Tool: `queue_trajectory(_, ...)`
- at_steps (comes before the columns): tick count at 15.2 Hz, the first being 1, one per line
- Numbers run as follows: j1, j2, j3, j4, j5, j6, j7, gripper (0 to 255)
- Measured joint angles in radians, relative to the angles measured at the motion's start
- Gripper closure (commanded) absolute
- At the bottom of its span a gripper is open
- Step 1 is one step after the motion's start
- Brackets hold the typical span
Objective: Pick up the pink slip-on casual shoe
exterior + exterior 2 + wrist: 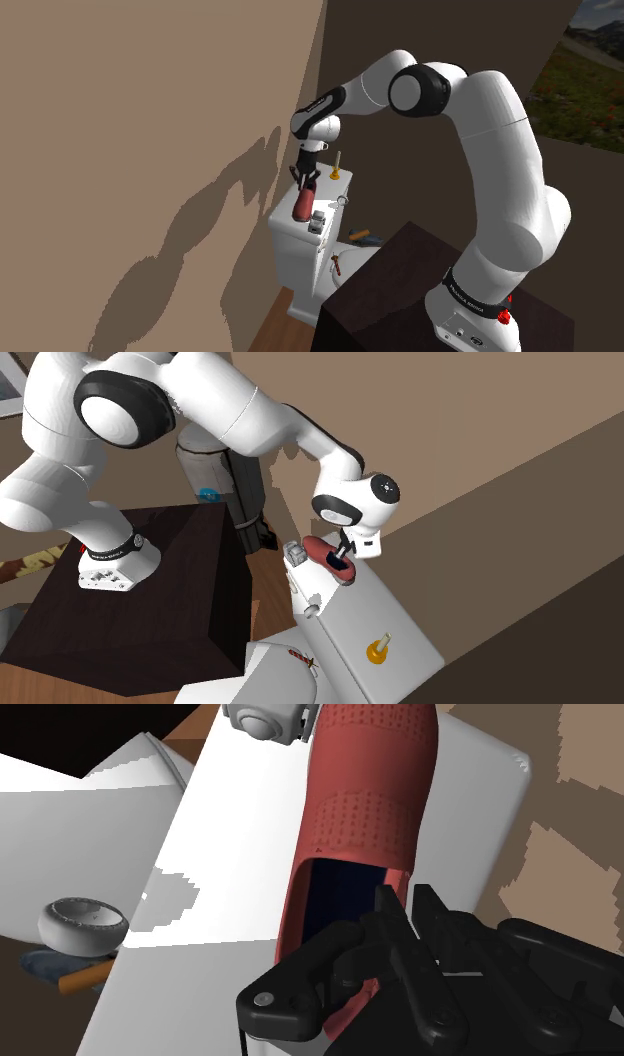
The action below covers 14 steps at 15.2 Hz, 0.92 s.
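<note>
The gripper [408, 909] pinches the collar of the reddish-pink shoe [368, 794] — one finger inside. Expect a light, soft upper that probably flexes — lift it slowly.

Reaches white arm [505, 150] high and leftward in the shoulder view, elbow bent, wrist turned down. Points black gripper [305, 180] downward, pinching side rim of pink-red shoe [370, 794].
</note>
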Motion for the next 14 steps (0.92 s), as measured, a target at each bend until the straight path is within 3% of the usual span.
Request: queue_trajectory(14, 0.004, -0.122, -0.010, -0.008, -0.018, -0.111, 0.031, 255)
